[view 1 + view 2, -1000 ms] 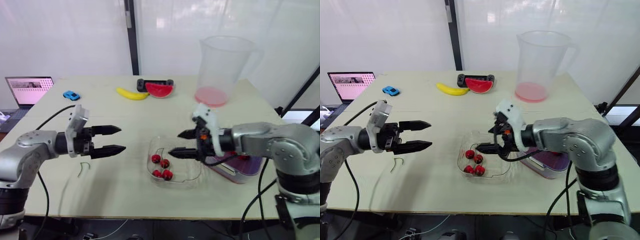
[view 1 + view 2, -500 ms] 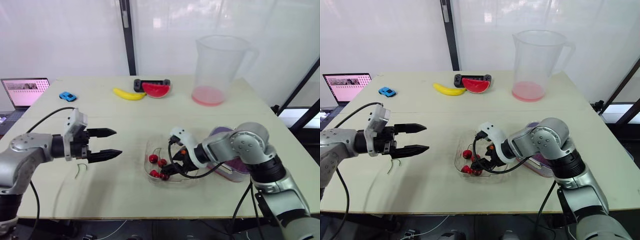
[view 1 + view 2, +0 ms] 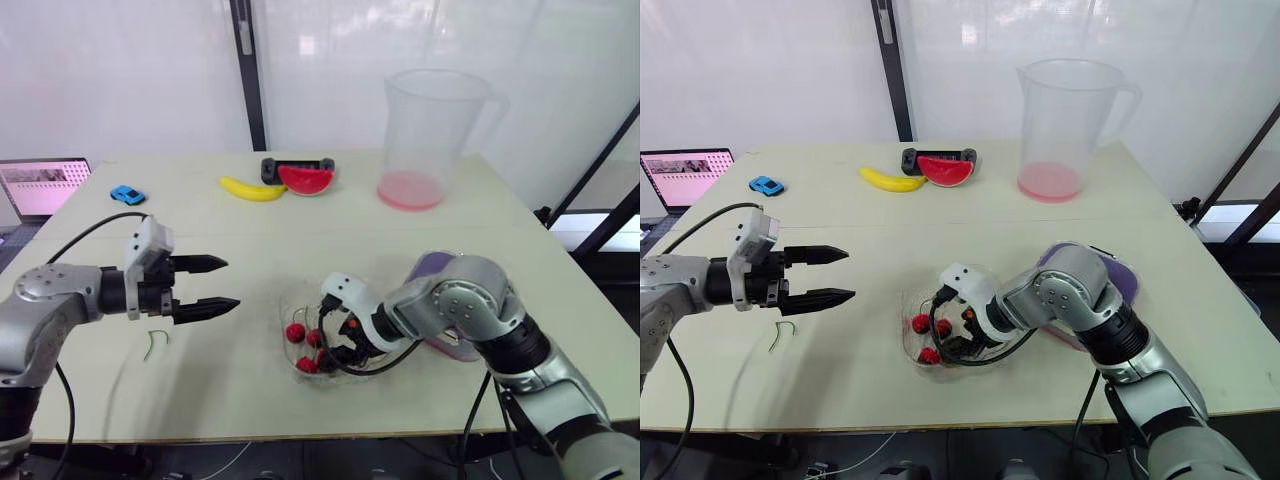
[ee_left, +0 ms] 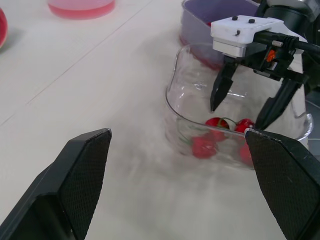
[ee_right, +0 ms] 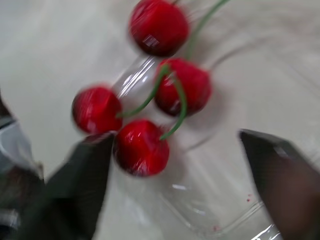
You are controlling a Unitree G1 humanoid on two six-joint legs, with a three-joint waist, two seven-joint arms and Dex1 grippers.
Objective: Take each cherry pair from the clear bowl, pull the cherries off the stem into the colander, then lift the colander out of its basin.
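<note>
At the lower centre of the frame, the robot's right arm bends at the elbow and reaches in from the lower right, wrist tipped down so the right gripper [image 4: 236, 119] dips into a clear plastic bowl [image 4: 172, 100]. Its two black fingers are spread apart, grasping nothing, either side of four red cherries [image 5: 187, 86]. The cherries lie on the bowl's floor, toward its left end, joined in pairs by arching green stems. At centre left, the left arm stretches level from the left edge. The left gripper [image 3: 230, 283] points right toward the bowl, hovering above the table with fingers parted and empty. Below it lies a loose green stem [image 3: 150, 345]. Just right of the bowl, behind the right arm, sits the purple colander in its basin [image 3: 1122, 283]. Along the upper part are a blue toy car [image 3: 125, 194], a yellow banana [image 3: 250, 188], a red watermelon slice [image 3: 305, 180] and a tall clear pitcher [image 3: 430, 130].
</note>
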